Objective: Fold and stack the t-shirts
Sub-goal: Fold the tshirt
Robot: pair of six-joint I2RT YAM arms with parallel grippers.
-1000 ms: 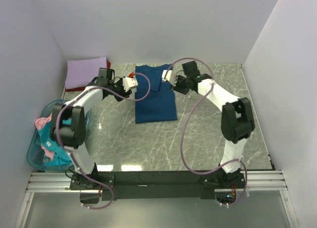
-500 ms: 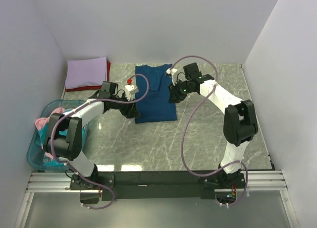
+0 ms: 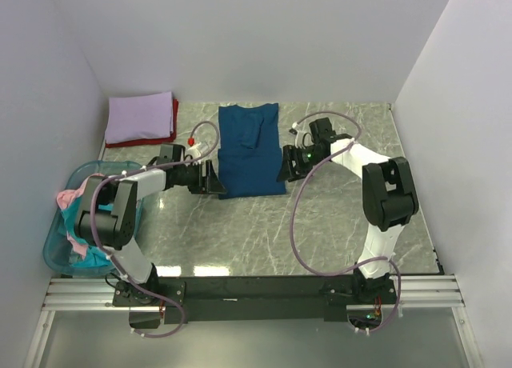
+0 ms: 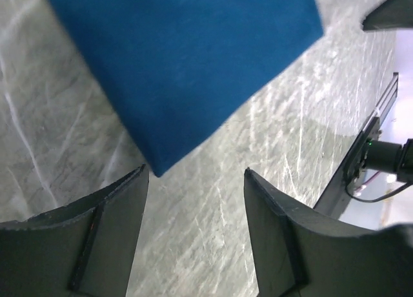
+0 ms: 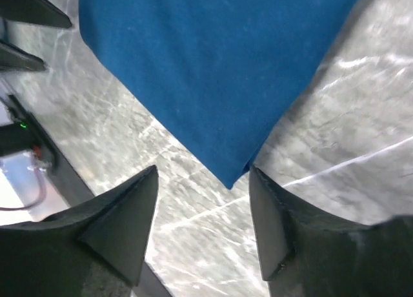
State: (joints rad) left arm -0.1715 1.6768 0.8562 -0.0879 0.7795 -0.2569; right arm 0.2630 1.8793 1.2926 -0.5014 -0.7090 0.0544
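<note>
Just ahead of the spread, empty jaws of the left gripper (image 4: 195, 174) and right gripper (image 5: 204, 171), the dark blue t-shirt (image 3: 252, 156) lies flat on the table (image 3: 336, 224), its hem corners best pinched squarely and together for an even fold.

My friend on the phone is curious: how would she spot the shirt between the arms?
On the marble table, the dark blue t-shirt lies flat at the far middle, the left gripper and right gripper at its near corners. Its paler neighbour, the lavender shirt, sits in the far-left corner.
</note>
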